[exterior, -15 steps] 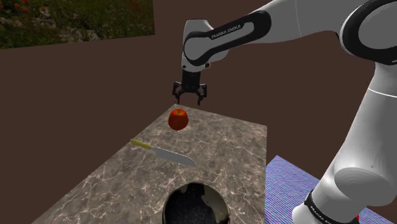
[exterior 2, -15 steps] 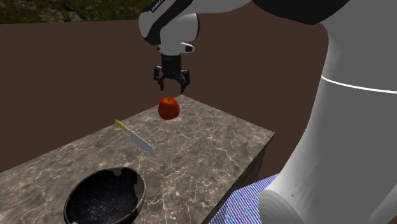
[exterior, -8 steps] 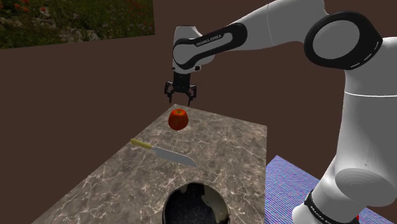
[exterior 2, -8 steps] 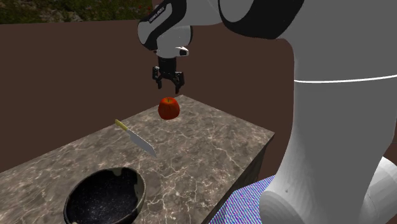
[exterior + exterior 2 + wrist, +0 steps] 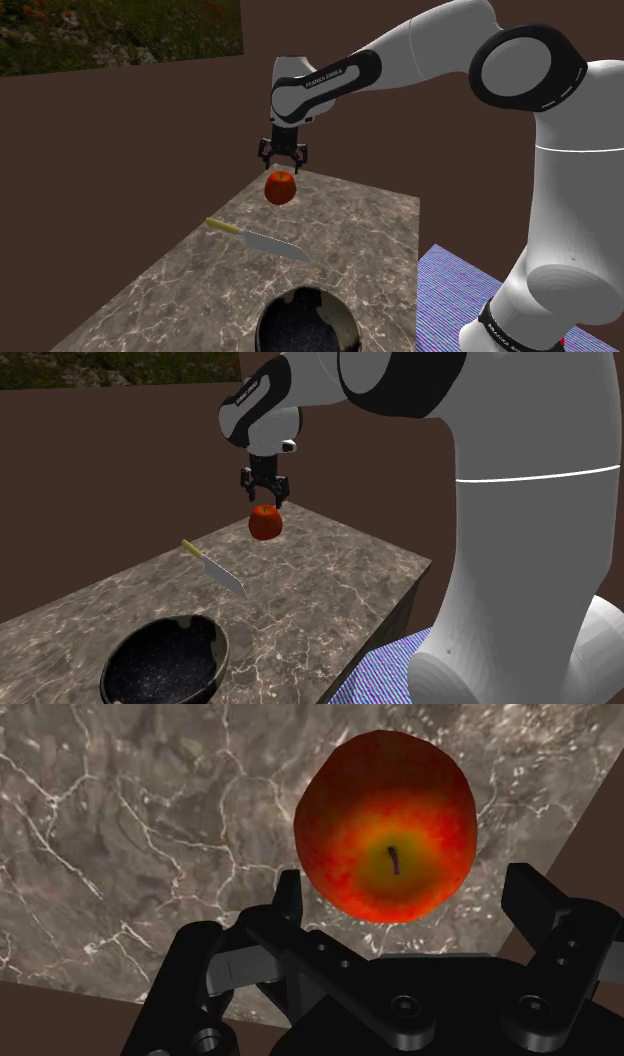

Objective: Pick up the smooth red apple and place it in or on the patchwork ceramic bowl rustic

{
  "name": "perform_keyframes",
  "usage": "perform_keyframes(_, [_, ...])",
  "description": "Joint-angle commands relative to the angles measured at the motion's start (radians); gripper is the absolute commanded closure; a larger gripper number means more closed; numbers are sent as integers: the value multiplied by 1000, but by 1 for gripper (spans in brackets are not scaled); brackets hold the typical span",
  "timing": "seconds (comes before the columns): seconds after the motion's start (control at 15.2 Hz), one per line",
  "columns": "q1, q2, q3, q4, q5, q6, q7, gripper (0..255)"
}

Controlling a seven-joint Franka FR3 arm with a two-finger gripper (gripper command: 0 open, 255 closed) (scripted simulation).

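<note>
descending over the last second, the claw (image 5: 284, 160) now hangs just above the red apple (image 5: 280, 187); before, it stood slightly higher and further toward the shoulder view's right. its fingers (image 5: 289, 899) are spread. in the wrist view they stand to either side of the apple's stem end without touching the skin, so nothing is held. the apple rests upright near the far corner of the marbled surface (image 5: 360, 250), unmoved across the interval. on this evidence the approach is nearly complete, and the step in hand is the final lowering before closing; lifting and placing are not yet done. the dark speckled bowl (image 5: 307, 322) sits at the near end of the surface, well apart from the apple. a knife (image 5: 258, 238) with a yellowish handle lies flat between apple and bowl, and a carry kept high should pass over it. a brown wall (image 5: 150, 130) stands behind the apple, and a striped rug (image 5: 455, 300) lies on the floor beside the surface.
</note>
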Motion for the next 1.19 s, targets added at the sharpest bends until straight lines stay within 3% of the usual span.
perform_keyframes(0.0, [0,1,0,-1,0,2,1,0])
perform_keyframes(0.26, [0,1,0,-1,0,2,1,0])
perform_keyframes(0.33, [0,1,0,-1,0,2,1,255])
perform_keyframes(1.12, [0,-13,1,21,2,-33,-1,255])
